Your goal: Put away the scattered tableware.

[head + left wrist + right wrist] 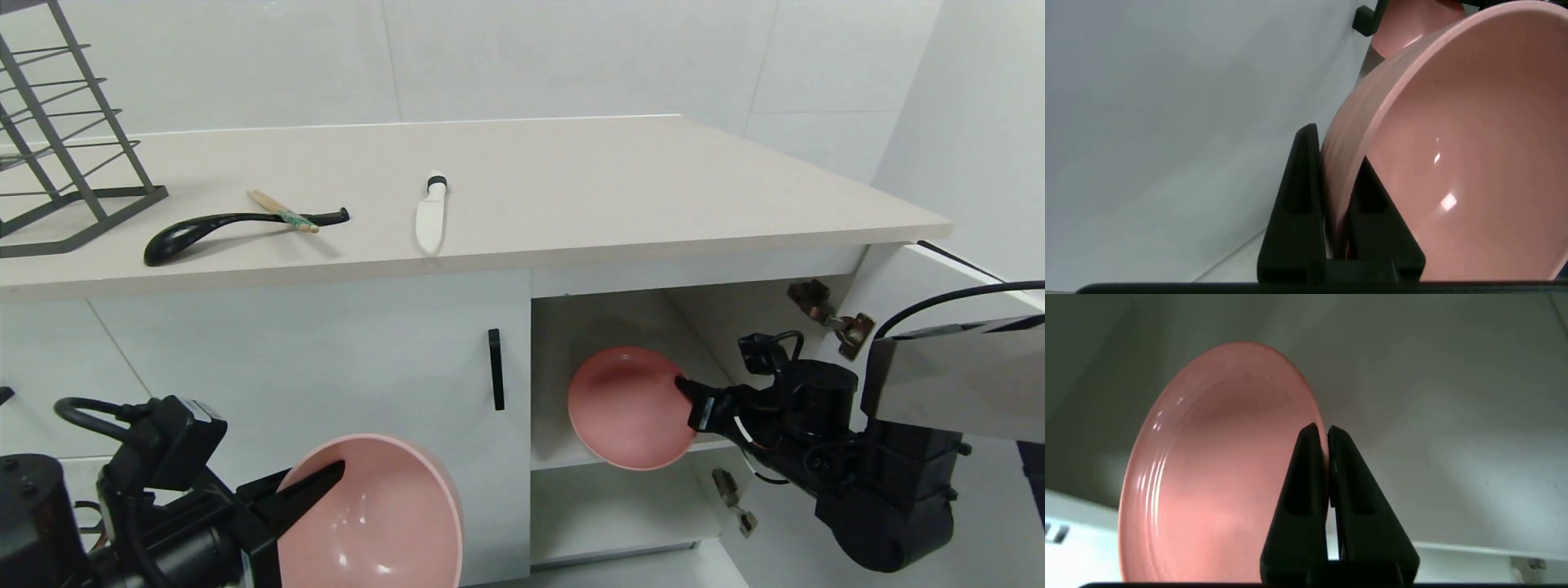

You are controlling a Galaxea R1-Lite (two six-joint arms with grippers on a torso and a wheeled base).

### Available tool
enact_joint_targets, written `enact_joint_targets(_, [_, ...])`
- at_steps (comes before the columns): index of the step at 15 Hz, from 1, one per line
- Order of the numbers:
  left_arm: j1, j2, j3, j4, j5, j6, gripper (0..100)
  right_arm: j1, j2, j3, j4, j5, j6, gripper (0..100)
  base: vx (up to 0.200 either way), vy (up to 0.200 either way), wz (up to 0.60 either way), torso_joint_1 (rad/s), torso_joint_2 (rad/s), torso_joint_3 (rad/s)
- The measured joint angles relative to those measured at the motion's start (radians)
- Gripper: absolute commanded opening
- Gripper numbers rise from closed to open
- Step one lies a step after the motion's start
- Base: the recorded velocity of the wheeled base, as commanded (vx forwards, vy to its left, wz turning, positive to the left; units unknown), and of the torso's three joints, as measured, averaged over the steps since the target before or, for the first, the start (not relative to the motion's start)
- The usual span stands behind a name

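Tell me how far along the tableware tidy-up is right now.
Done: the cabinet door stands open; nothing looks stowed yet. In hand: the right gripper grips the pink plate at the cabinet shelf, and the left gripper grips the pink bowl outside the cabinet. Left: the black ladle, chopsticks and white knife lie on the countertop.
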Motion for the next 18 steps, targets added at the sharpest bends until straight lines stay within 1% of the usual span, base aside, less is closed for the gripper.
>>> enact_joint_targets(2, [0.000, 0.000, 0.000, -0.001, 0.000, 0.000, 0, -0.007, 0.020, -0.026, 0.000, -0.002, 0.023, 0, 0.000, 0.000, 0.00, 0.000, 0.00, 0.000])
enact_joint_targets(6, [0.000, 0.000, 0.000, -0.002, 0.000, 0.000, 0, -0.010, 0.062, -0.053, 0.000, -0.005, 0.021, 0, 0.000, 0.000, 0.00, 0.000, 0.00, 0.000])
enact_joint_targets(7, [0.000, 0.000, 0.000, -0.002, 0.000, 0.000, 0, -0.011, 0.076, -0.068, -0.001, -0.022, 0.020, 0, 0.000, 0.000, 0.00, 0.000, 0.00, 0.000])
enact_joint_targets(9, [0.000, 0.000, 0.000, -0.002, 0.000, 0.000, 0, -0.016, 0.116, -0.128, 0.000, -0.090, 0.020, 0, 0.000, 0.000, 0.00, 0.000, 0.00, 0.000])
enact_joint_targets(10, [0.000, 0.001, 0.000, -0.002, 0.000, 0.000, 0, -0.020, 0.132, -0.153, -0.001, -0.101, 0.020, 0, 0.000, 0.000, 0.00, 0.000, 0.00, 0.000])
enact_joint_targets(13, [0.000, 0.001, 0.000, 0.000, 0.000, 0.000, 0, -0.023, 0.181, -0.200, 0.000, -0.106, 0.017, 0, 0.000, 0.000, 0.00, 0.000, 0.00, 0.000])
enact_joint_targets(14, [-0.001, 0.000, 0.000, 0.005, 0.000, 0.000, 0, -0.023, 0.197, -0.214, 0.000, -0.106, 0.017, 0, 0.200, 0.000, 0.00, 0.002, 0.00, 0.002])
enact_joint_targets(18, [-0.003, -0.002, 0.000, -0.005, 0.001, 0.000, 0, -0.017, 0.223, -0.241, 0.001, -0.104, 0.018, 0, 0.000, 0.000, 0.00, 0.000, 0.00, 0.000])
